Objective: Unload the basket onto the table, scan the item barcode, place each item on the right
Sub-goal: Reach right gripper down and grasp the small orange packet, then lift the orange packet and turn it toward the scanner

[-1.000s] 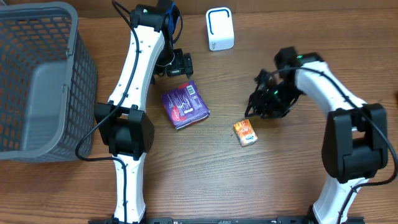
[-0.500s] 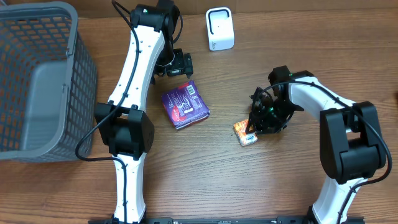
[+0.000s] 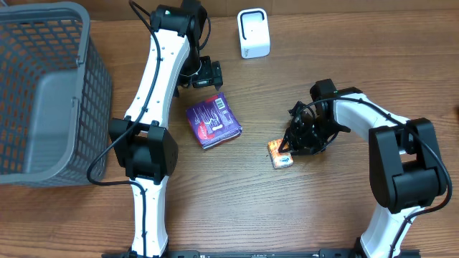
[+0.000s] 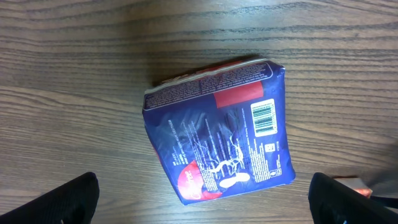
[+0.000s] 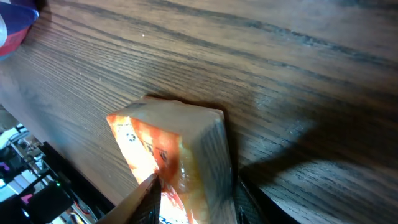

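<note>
right gripper (image 3: 288, 148) lowered, clamping orange box (image 3: 280, 155)

A small orange box (image 3: 281, 153) lies right of a blue packet (image 3: 213, 120), whose barcode faces up; the white scanner (image 3: 253, 33) stands beyond.

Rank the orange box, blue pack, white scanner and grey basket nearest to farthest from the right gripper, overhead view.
From the right gripper:
1. orange box, at its fingertips.
2. blue pack, mid-table, toward the left arm.
3. white scanner, at the table's back edge.
4. grey basket, far side, beyond the left arm.
</note>
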Controlling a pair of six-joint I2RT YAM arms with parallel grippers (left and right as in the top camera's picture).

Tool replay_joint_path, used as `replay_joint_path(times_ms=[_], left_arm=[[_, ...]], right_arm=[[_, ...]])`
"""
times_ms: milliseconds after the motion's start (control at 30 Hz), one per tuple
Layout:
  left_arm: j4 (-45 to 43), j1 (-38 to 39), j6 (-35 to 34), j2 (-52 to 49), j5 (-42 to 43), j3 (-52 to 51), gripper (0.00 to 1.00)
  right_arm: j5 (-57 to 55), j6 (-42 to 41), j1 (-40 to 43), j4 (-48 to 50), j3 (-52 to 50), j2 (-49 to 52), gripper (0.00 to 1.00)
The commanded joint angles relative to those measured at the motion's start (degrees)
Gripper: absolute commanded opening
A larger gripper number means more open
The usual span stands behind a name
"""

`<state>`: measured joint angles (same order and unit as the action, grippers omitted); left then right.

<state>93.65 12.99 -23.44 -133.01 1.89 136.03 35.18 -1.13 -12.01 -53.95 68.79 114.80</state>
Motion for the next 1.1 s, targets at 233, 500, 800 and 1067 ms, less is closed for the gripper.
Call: replay_joint_path(times_ms=[233,500,800,1067], left_arm=[[0.13,-0.22,0.11,-0.02,0.48,0.94,1.0],[0.15,-0.2,0.13,-0.02,0.48,0.94,1.0],[0.13,-0.2,0.13,-0.02,0.48,0.94,1.0],[0.13,-0.2,0.11,-0.02,0.48,0.94,1.0]], right_arm=[[-4.66,-5.18,-0.2,5.68,-4.28,0.39,0.04],[12.81,-4.87,2.16,5.73,0.66,0.37,0.04],[33.03,-4.9,8.96,7.43,9.99,0.37,0.04],[52.37,-4.9,12.96,14.88,10.25,0.39,0.04]])
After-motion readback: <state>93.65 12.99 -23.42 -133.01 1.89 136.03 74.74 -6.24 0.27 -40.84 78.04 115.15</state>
